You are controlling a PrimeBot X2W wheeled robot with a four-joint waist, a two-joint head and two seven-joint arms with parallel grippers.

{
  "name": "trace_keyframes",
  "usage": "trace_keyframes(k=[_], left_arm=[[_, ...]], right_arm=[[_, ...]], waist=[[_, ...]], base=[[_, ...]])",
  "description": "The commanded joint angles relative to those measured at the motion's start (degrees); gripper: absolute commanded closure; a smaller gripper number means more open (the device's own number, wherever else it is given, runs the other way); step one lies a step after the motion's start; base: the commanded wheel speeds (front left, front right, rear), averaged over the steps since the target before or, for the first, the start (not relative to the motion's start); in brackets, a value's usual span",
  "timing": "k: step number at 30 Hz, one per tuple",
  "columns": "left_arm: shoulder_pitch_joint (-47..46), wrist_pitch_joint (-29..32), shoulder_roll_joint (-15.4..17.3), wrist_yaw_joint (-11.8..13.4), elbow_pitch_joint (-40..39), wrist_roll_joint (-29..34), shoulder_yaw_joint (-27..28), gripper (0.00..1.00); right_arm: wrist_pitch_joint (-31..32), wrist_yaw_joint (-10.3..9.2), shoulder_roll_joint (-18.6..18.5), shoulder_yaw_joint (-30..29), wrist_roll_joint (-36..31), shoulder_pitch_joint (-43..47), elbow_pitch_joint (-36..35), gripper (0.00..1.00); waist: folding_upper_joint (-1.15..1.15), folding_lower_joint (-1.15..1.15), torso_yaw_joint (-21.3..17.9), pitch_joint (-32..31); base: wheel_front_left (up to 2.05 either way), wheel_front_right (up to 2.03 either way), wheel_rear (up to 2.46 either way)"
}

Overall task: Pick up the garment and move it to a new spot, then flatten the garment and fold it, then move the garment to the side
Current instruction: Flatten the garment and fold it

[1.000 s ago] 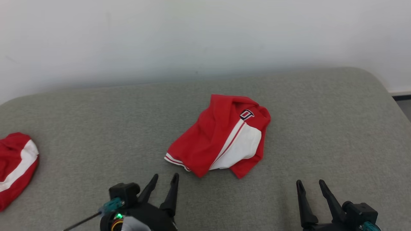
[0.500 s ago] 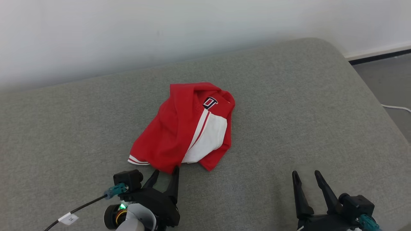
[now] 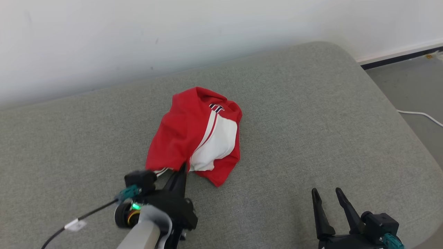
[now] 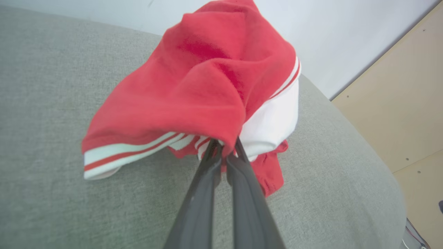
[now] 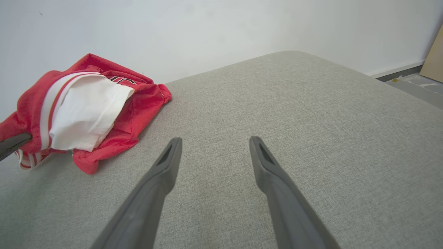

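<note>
At lower left, the left gripper (image 3: 182,169) is seen reaching up across the grey fabric-covered padded surface (image 3: 294,121), and its two long dark fingers are pressed together. In the left wrist view the grip is confirmed: the left gripper (image 4: 225,147) is clamped on a fold of red cloth at the near edge of the red and white fabric garment (image 4: 193,86). That pinched edge is held raised and bunched, with the white-and-red striped hem drooping just left of the fingers.

In the middle, the garment (image 3: 180,138) is found crumpled near the centre of the surface, below the white wall (image 3: 138,34). Its far part is rested on the surface, and its white panel is turned towards the right.

Over to the right, the right gripper (image 3: 325,192) is held low and well apart from the garment. In the right wrist view its fingers (image 5: 169,155) are spread wide, nothing is gripped between them, and only bare grey fabric is seen in the gap. At far right a thin white cable (image 3: 418,114) is laid across the grey floor (image 3: 408,83).
</note>
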Motion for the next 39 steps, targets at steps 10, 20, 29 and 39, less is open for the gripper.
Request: trace_keyframes(k=[10,20,29,39], left_arm=[[-11.0,0.4,0.1,-0.6,-9.1,-0.6,-8.7,1.00],[-25.0,-1.7,0.1,1.4,-22.6,-9.3,-17.4,1.00],[-34.4,-3.6,0.1,2.8,-30.0,-18.4,-19.9,1.00],[-21.2,-3.6,3.6,5.9,-19.7,-15.5,-11.9,1.00]], right_arm=[[0.4,-0.12,-0.1,0.3,-0.4,0.6,-0.1,0.00],[0.8,-0.12,-0.1,-0.1,-0.5,1.2,-0.8,0.00],[0.5,-0.12,-0.1,1.1,0.8,0.3,-0.6,0.00],[-0.4,-0.12,-0.1,1.0,1.3,-0.6,-0.3,0.00]], waist=[[0.00,0.00,-0.5,-2.0],[0.00,0.00,-0.7,-2.1],[0.00,0.00,0.3,-1.0],[0.00,0.00,3.8,1.5]], base=[[0.00,0.00,0.00],[0.00,0.00,0.00],[0.00,0.00,0.00],[0.00,0.00,0.00]])
